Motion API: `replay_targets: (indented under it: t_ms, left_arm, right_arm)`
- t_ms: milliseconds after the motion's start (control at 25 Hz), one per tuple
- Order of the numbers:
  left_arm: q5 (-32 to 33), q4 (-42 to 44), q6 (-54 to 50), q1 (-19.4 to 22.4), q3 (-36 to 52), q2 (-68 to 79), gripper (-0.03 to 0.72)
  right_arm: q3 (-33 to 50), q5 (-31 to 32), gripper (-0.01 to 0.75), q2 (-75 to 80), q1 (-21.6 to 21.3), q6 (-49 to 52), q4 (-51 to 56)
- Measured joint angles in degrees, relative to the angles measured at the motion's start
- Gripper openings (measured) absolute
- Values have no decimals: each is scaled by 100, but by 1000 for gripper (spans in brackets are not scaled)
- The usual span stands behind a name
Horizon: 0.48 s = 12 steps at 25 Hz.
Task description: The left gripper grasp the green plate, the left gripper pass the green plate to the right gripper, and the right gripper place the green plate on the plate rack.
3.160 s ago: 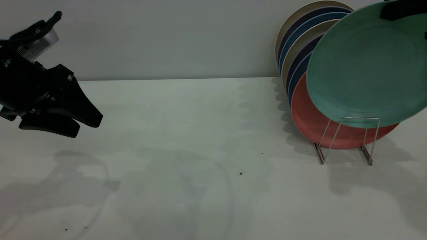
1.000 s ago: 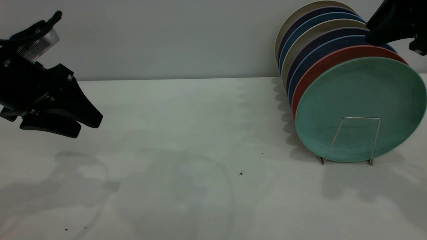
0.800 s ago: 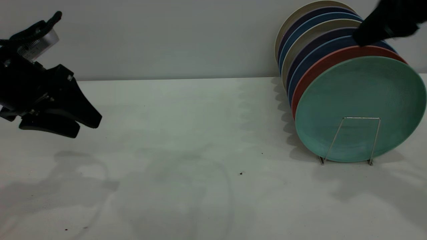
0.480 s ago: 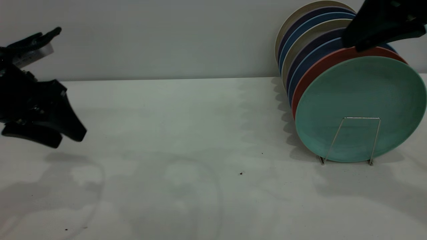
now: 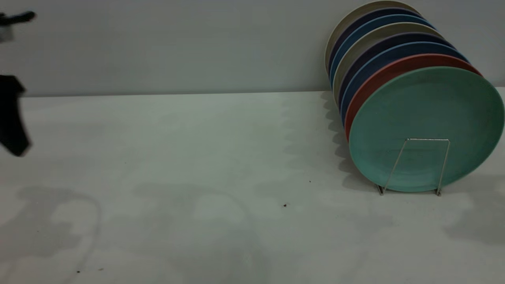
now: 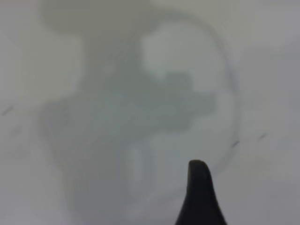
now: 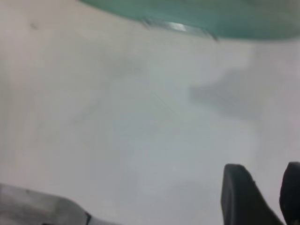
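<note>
I see the green plate (image 5: 426,126) standing in the plate rack (image 5: 410,165) as front plate, stiff, smooth and probably light, best pinched at its upper rim; neither tool holds anything, the right is partly open, the left's opening I cannot tell.

Dim, even light with a greenish tint, soft overlapping shadows on the table (image 5: 197,157), both wrist views heavily blurred and out of focus
</note>
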Motion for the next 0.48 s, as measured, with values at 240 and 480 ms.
replay_targets:
  t_ms: [240,480]
  left_arm:
    - [767,488,-406,-7,0,-1132,563]
    - [1565,487,-412,-7,0,-2795,563]
  right_arm:
    - [398,303,238,-921,0,81,-25]
    - [1137,664,237,-2511,0,49,-25]
